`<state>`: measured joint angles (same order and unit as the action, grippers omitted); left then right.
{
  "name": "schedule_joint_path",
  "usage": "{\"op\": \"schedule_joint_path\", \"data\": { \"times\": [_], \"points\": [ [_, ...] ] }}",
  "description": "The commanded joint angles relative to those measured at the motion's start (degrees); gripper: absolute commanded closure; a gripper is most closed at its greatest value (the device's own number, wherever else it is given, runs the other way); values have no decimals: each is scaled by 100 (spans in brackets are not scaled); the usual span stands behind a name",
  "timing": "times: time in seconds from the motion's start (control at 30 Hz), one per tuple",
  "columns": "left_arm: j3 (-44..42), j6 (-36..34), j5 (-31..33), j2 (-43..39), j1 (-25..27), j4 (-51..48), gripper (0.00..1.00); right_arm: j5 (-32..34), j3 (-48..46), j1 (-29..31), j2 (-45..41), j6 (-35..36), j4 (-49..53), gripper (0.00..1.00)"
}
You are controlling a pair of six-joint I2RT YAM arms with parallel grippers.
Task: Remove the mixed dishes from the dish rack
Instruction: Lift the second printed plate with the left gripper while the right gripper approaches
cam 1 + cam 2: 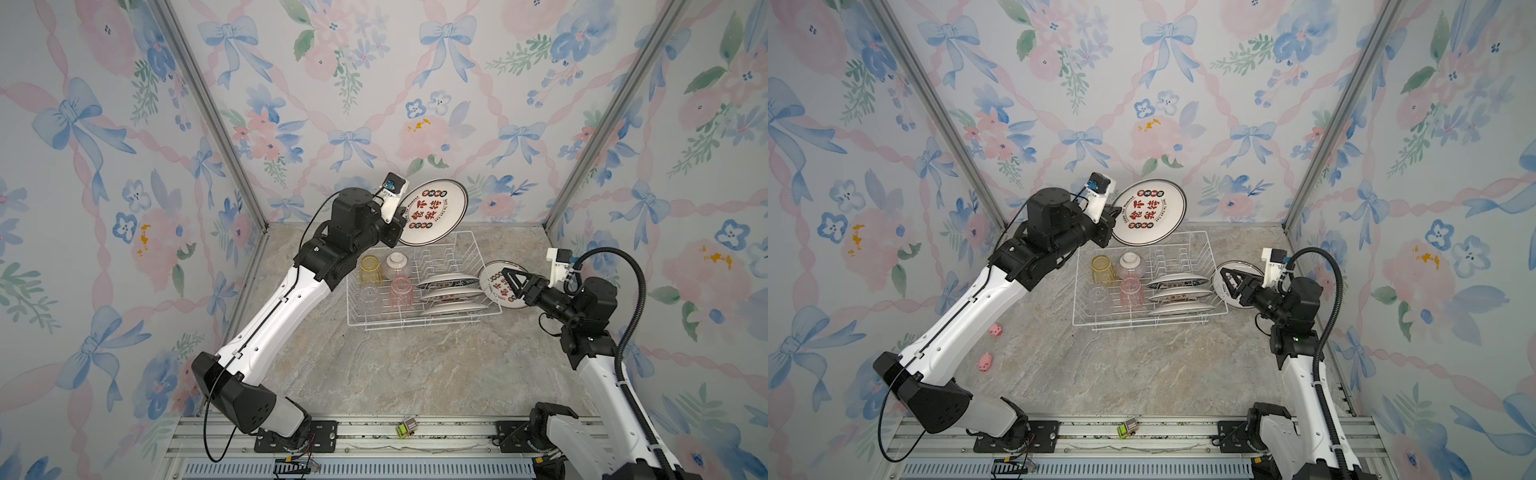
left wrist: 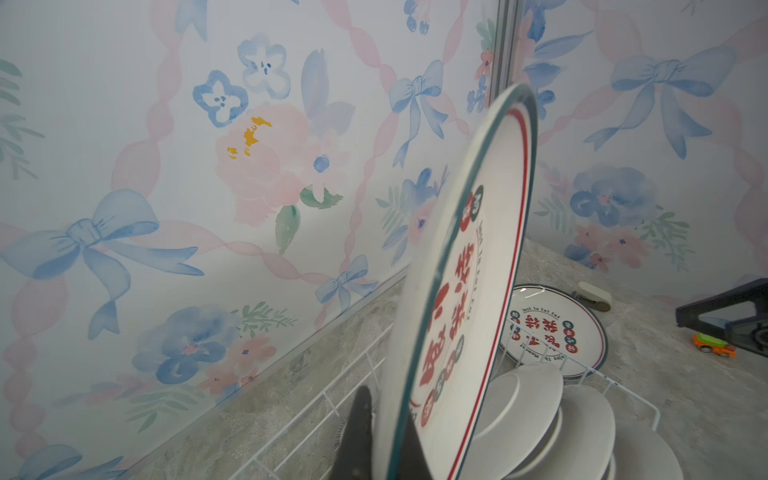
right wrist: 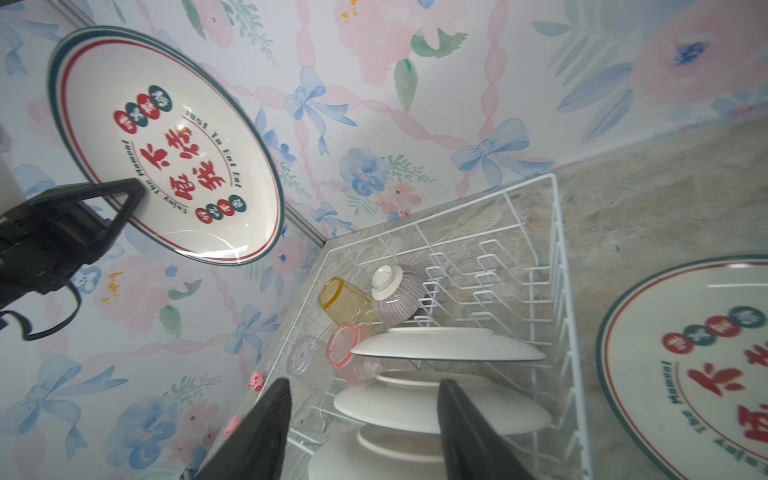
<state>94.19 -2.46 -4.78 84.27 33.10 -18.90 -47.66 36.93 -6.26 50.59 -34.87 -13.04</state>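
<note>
Although two little pink pigs [image 1: 995,330] sit on the counter [image 1: 1142,374] at the far left, they show in just a top view and the right wrist view. Next, the left claw [image 1: 402,226] is pinched tight on the edge of one plate [image 1: 432,212]. It holds it tilted in the air over the back of the rack [image 1: 374,323]. The right wrist view lets you read "Just To Eat Eat" and "Enjoy The Moment" around big red Chinese letters on it.

Inside the rack, three cups stand upside down: a yellow cup [image 1: 370,268], a clear cup [image 1: 369,296] and a pink cup [image 1: 401,292]. One stripy bowl [image 1: 398,265] sits upside down just beside the yellow cup. Three plates [image 1: 451,294] stand in the slots on the right.

A fifth plate [image 1: 490,275] lies flat on the counter just beside the rack, with the same writing. The right claw [image 1: 509,284] hangs above it, partly wide, holding nothing. Only the left wrist view shows a small orange and green car [image 2: 714,345].
</note>
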Motion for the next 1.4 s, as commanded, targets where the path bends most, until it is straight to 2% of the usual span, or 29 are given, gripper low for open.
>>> {"op": "schedule_joint_path", "data": {
  "times": [0.0, 0.13, 0.3, 0.4, 0.53, 0.73, 0.87, 1.0, 1.23, 1.37],
  "points": [
    [-378, 899, -1332, -8, 47, 192, 100, -638, 2, 333, -60, -266, -835, 40],
    [-1000, 1284, -1763, -194, 46, 627, 100, -501, 60, 669, -58, -211, -814, 39],
    [-1501, 1565, -1953, -428, 43, 1116, 100, -162, 84, 722, -75, -130, -555, 41],
    [-1577, 1714, -2251, -382, 41, 1303, 100, -59, 72, 729, -58, -133, -508, 43],
    [-1671, 1792, -2317, -367, 39, 1477, 100, 165, 60, 722, -83, 89, -297, 44],
    [-1694, 1878, -2563, -303, 30, 1639, 100, 165, 79, 724, -43, 141, -185, 47],
    [-1694, 1966, -2738, -188, 30, 1755, 100, 104, -17, 737, 68, -55, -644, 52],
    [-1732, 2044, -2826, -31, 38, 1872, 100, -75, -84, 788, 217, -549, -1249, 58],
    [-1764, 2233, -3044, 270, 74, 2195, 100, -48, -19, 946, 361, -622, -1407, 65],
    [-1720, 2265, -3083, 422, 114, 2256, 100, -16, -21, 986, 403, -644, -1466, 73]
  ]
}}
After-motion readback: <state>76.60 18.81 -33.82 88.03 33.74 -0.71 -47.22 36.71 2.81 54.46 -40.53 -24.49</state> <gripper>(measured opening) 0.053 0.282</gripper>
